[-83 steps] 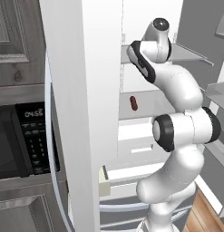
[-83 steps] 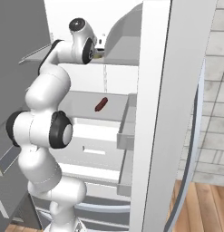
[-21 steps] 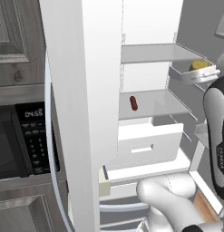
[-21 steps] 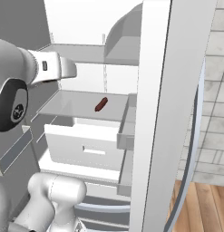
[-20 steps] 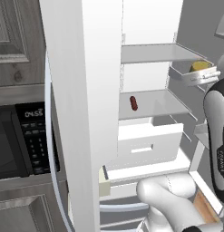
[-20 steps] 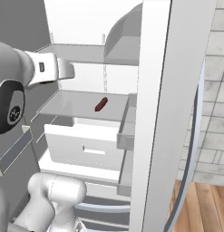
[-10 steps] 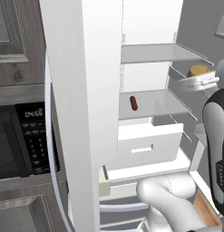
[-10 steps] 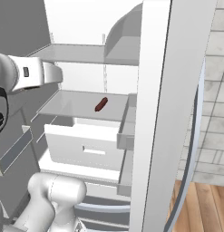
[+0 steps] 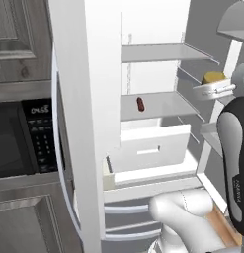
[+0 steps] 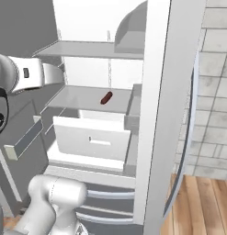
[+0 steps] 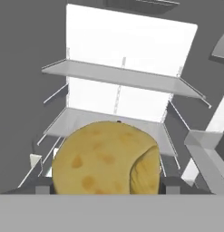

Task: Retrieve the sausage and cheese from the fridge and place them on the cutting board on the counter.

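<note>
**Cheese coming out of the fridge, sausage waiting behind**

The arm has swung away from the fridge (image 10: 161, 114) interior. A few seconds ago the hand was reaching up toward the top shelf; now the gripper (image 9: 215, 85) is sitting out at the right edge of the left base view, beyond the shelf fronts, and over the last second it has moved only a little farther from the shelves. The cheese (image 11: 106, 158) is travelling with it: in the hand view the yellow, spotted chunk is sitting right between the two dark finger tips, which are pressing it on either side, so the jaws are standing fairly wide and gripping the cheese. In the left base view the same chunk is peeking yellow just above the hand.

The sausage (image 9: 140, 104) is lying where it lay before, on the middle shelf of the fridge, above the half-open white drawer (image 9: 153, 148), well apart from the gripper.

For the task, this is reading as the first of two fetches under way: the cheese appears lifted free of the fridge and still has to be carried to the cutting board. A second trip into the fridge for the sausage is still owed.
</note>
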Robot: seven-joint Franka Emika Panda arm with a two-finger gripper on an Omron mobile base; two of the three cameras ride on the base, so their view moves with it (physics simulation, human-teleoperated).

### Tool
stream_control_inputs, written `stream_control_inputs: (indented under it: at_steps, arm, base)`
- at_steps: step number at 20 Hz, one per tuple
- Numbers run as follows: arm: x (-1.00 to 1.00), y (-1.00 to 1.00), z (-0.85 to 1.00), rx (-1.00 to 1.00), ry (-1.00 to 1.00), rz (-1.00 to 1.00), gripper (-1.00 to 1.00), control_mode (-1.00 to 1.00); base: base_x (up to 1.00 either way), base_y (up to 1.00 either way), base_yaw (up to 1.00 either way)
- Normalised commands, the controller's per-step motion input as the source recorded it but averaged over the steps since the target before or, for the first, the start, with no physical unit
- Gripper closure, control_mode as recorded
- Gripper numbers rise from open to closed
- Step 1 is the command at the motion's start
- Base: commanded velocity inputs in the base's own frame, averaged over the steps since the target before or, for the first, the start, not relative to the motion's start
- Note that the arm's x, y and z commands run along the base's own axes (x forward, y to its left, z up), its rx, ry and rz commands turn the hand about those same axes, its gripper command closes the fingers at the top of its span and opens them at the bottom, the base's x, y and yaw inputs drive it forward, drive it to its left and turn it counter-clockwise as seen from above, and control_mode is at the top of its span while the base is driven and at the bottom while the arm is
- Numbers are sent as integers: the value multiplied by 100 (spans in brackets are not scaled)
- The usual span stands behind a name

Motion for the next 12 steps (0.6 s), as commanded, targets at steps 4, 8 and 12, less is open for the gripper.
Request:
stream_control_inputs:
  at_steps: [4, 8, 12]
  arm:
    - [0, 0, 0, 0, 0, 0, 100, 100]
    - [0, 0, 0, 0, 0, 0, 100, 100]
    - [0, 0, 0, 0, 0, 0, 100, 100]
  base:
    - [-100, 0, 5]
    - [-100, 0, 24]
    - [-93, 0, 50]
